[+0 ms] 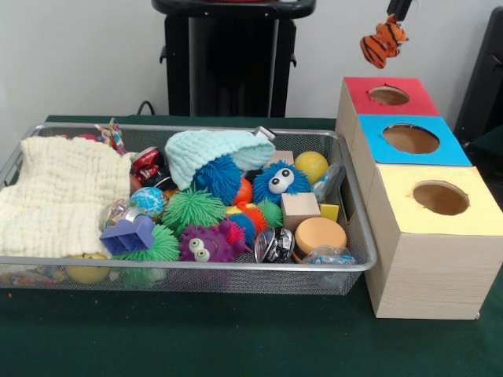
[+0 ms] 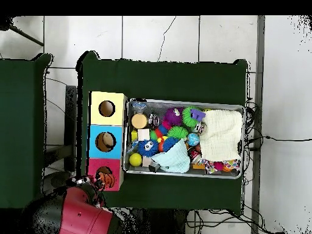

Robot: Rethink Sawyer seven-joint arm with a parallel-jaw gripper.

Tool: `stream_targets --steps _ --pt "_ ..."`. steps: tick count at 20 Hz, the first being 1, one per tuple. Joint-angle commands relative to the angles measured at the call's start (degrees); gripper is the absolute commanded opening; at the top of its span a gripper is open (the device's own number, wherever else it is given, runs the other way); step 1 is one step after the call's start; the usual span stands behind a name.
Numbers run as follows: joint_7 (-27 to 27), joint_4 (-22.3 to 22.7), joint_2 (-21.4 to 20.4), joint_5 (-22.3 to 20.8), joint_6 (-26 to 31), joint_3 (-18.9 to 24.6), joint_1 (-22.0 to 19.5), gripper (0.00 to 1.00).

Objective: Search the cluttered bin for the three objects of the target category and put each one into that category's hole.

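An orange, black-striped plush tiger (image 1: 383, 42) hangs in the air above the red box (image 1: 357, 88), slightly behind its round hole (image 1: 389, 96). My gripper (image 1: 398, 11) shows only as black fingertips at the top edge, shut on the tiger. From overhead, the tiger (image 2: 105, 178) sits over the red box (image 2: 97, 186) at the end of the red arm (image 2: 76, 213). The wire bin (image 1: 196, 267) to the left holds several toys: a blue fuzzy ball with eyes (image 1: 279, 181), a purple one with eyes (image 1: 206, 245), and green spiky balls (image 1: 192, 208).
The blue box (image 1: 452, 153) and yellow box (image 1: 479, 220), each with a round hole, stand in a row in front of the red one. In the bin lie a cream cloth (image 1: 59, 196), a mint cloth, a yellow ball (image 1: 311, 165) and a wooden cube (image 1: 299, 209).
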Motion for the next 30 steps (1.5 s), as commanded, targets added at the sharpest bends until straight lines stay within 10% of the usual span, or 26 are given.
stream_targets --steps 1,30 --pt "13.76 0.45 2.17 0.41 -1.27 3.73 -0.23 0.00" --pt "18.26 -2.11 9.45 7.74 -4.50 5.70 4.69 0.00"
